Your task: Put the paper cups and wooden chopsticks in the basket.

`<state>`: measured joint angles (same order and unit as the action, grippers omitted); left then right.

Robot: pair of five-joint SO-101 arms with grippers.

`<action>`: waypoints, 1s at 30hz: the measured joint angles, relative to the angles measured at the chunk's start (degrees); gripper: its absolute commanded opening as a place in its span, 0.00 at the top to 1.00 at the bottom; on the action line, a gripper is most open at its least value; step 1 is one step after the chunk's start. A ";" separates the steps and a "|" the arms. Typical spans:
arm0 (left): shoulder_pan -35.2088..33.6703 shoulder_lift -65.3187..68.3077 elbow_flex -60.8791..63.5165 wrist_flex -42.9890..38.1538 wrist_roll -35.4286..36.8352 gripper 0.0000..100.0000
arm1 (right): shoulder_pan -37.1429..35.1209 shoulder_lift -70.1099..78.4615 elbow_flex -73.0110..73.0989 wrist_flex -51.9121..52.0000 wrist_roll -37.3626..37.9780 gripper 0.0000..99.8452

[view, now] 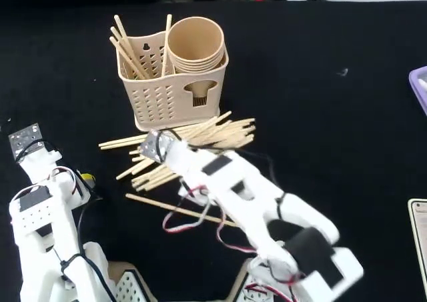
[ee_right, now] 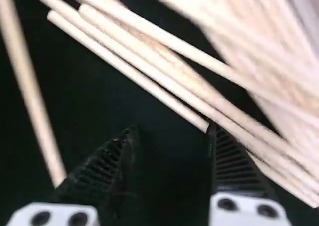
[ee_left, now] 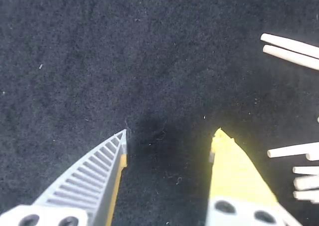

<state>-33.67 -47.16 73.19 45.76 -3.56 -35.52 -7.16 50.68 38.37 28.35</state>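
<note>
Chopsticks are the step in hand: the paper cups (view: 195, 43) already sit nested in one compartment of the basket (view: 167, 105), and a few sticks (view: 130, 52) stand in the other. A loose pile of wooden chopsticks (view: 213, 134) lies on the black cloth (view: 320, 115) just in front of the basket, with a stray chopstick (view: 175, 210) nearer the arms. The right gripper (ee_right: 169, 136) is low over the near edge of that pile, its fingers spread apart with nothing between them. The closest sticks run slantwise just past the fingertips, and one tip may be touching a stick, though the wrist view is too blurred to be sure. The left gripper (ee_left: 170, 135) hangs over bare cloth, spread wide and empty, with a few chopstick ends off to one side. The next move, as I judge it, calls for the right gripper to push a little further so that one or two sticks lie squarely across the gap, then close across them rather than along them. Such thin round sticks will likely roll or fan out if pinched near an end.
</note>
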 measured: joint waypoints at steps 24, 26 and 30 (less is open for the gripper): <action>0.00 0.00 0.00 0.00 0.00 0.73 | 0.18 -7.03 -3.08 0.62 13.19 0.77; 0.00 0.00 0.00 0.00 0.00 0.73 | -0.79 -4.31 -3.43 0.00 13.19 0.77; 0.00 0.00 0.00 0.00 0.00 0.73 | -1.85 1.93 -6.68 -0.53 13.19 0.71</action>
<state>-33.67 -47.16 73.19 45.76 -3.56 -37.36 -5.23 44.00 37.85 41.54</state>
